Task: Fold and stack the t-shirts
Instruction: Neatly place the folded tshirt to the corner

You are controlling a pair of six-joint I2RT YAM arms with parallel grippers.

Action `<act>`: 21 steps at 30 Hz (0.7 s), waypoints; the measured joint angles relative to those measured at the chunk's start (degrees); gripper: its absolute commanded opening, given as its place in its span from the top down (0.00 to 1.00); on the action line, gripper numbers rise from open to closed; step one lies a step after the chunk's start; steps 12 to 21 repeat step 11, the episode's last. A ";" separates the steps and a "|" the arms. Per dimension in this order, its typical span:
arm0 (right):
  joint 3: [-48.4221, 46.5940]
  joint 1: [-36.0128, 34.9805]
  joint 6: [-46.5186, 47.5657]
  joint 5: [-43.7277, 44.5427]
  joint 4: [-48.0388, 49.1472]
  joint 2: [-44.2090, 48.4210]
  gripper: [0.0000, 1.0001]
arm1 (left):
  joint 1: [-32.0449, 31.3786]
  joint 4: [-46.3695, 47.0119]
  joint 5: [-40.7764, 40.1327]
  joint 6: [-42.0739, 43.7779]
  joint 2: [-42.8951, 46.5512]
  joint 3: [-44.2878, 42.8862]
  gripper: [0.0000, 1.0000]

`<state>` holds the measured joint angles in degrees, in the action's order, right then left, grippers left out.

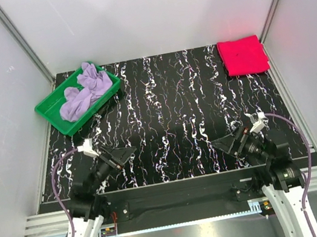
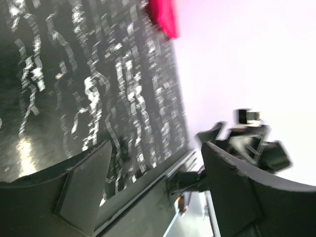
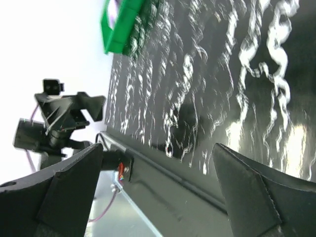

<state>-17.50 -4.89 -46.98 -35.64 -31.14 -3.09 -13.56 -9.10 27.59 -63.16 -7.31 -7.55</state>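
The crimson t-shirt [image 1: 243, 56] lies folded flat at the table's far right corner; its edge shows in the left wrist view [image 2: 165, 17]. The lavender t-shirt [image 1: 83, 92] lies crumpled in the green tray [image 1: 51, 107] at the far left. My left gripper [image 1: 129, 154] is open and empty, low over the near left of the table, pointing right [image 2: 155, 148]. My right gripper [image 1: 219, 144] is open and empty over the near right, pointing left [image 3: 158, 148]. Both are far from the shirts.
The black, white-veined table top [image 1: 175, 109] stretches between the shirts and the arms. White walls enclose the back and sides. The tray shows in the right wrist view [image 3: 121, 27]. A metal rail [image 1: 181, 209] runs along the near edge.
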 measured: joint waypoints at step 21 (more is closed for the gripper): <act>6.51 -0.07 -2.69 -0.09 -11.61 1.64 0.00 | -0.04 2.64 1.79 -8.98 6.84 4.70 0.17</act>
